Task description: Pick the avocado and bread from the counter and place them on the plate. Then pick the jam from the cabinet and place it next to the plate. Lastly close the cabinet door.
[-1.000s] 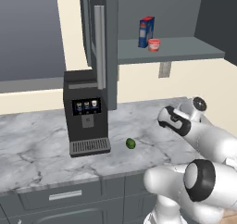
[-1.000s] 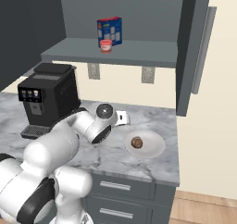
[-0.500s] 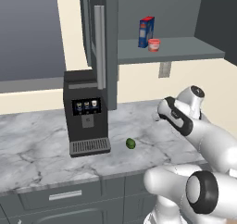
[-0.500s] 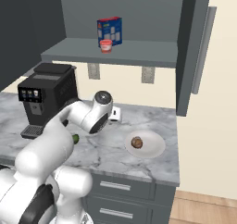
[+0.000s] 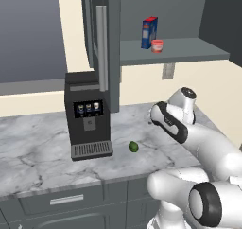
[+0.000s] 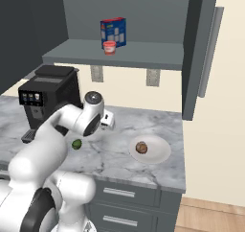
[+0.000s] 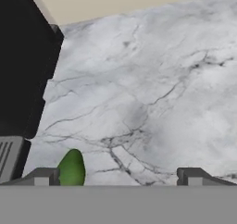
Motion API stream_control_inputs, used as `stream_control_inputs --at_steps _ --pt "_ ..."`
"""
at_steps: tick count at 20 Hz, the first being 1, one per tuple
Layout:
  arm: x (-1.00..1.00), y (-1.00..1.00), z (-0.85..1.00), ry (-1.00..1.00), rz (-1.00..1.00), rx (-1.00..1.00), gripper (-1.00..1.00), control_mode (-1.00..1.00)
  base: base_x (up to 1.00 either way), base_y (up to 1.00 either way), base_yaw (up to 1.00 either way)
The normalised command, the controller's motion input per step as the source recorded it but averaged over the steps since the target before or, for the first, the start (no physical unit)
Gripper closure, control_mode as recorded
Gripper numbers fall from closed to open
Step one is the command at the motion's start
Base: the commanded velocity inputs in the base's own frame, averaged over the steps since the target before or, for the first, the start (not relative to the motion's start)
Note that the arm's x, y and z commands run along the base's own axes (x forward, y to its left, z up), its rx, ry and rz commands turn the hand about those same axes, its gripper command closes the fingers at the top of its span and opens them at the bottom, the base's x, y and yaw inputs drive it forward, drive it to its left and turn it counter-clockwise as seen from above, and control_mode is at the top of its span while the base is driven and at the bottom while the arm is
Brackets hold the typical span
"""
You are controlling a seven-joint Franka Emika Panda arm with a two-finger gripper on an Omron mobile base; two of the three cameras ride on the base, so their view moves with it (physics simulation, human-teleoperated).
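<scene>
The avocado [image 7: 71, 168] lies on the marble counter [image 7: 152, 79] just inside my left fingertip [image 7: 44, 176], near the view's bottom edge. My gripper [image 7: 118, 177] hangs above the counter, jaws wide open with nothing between them. From the bases, the avocado [image 5: 133, 146] [image 6: 76, 144] rests to the right of the coffee machine. The bread [image 6: 141, 147] sits on the pale plate [image 6: 161, 155] at the counter's right. The red jam [image 6: 109, 47] [image 5: 157, 46] stands on the open cabinet's shelf [image 6: 143, 53].
A black coffee machine [image 5: 90, 117] [image 6: 48, 99] stands left of the avocado, its drip tray close by. A blue-and-red box [image 5: 149, 32] is behind the jam. The open cabinet door [image 5: 101, 48] [image 6: 194, 49] hangs out over the counter.
The arm has swung left, away from the plate and towards the avocado. The jaws stayed open. Avocado, bread and jam have not moved.
</scene>
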Motion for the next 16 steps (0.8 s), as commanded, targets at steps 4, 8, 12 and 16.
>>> stream_control_inputs --at_steps 4,8,12,16 --pt "-0.09 0.48 -0.19 0.12 -0.15 0.00 -1.00 -1.00 0.00 0.00 0.00" --pt "-0.26 0.31 -0.05 0.01 -0.01 0.00 -1.00 -1.00 0.00 0.00 0.00" --pt "-0.19 0.24 -0.17 0.00 0.11 0.01 -1.00 -1.00 0.00 0.00 0.00" --pt "-0.01 0.32 -0.22 0.01 0.12 0.00 -1.00 -1.00 0.00 0.00 0.00"
